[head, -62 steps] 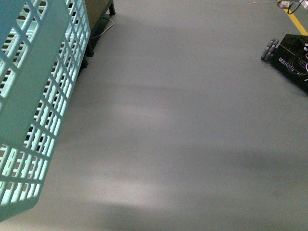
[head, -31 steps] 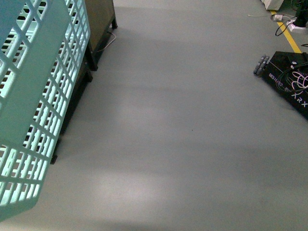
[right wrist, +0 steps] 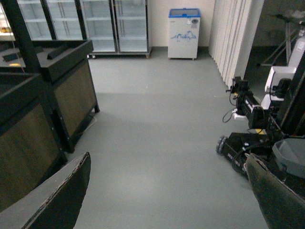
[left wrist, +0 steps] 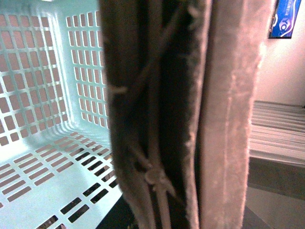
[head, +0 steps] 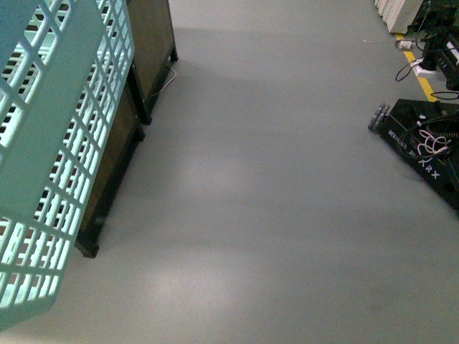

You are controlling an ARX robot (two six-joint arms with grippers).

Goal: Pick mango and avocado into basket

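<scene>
The aqua-blue basket (head: 57, 150) fills the left edge of the front view, hanging tilted with its slotted wall toward me. In the left wrist view the left gripper (left wrist: 178, 143) is shut on the basket's brown-grey handle (left wrist: 143, 95); the basket's empty slotted floor (left wrist: 43, 171) shows behind it. The right gripper (right wrist: 167, 191) is open and empty, its two fingers spread wide over bare grey floor. No mango and no avocado are in view.
Dark wooden display stands (head: 150, 50) run along the left, also in the right wrist view (right wrist: 71, 90). A black wheeled robot base with cables (head: 423, 140) stands at the right. Glass-door fridges (right wrist: 114, 24) and a small freezer (right wrist: 183, 31) line the far wall.
The front view has swung: the wooden stands have come further into view at the left, and the black robot base has shifted left and down. The basket stays in the same place in the view.
</scene>
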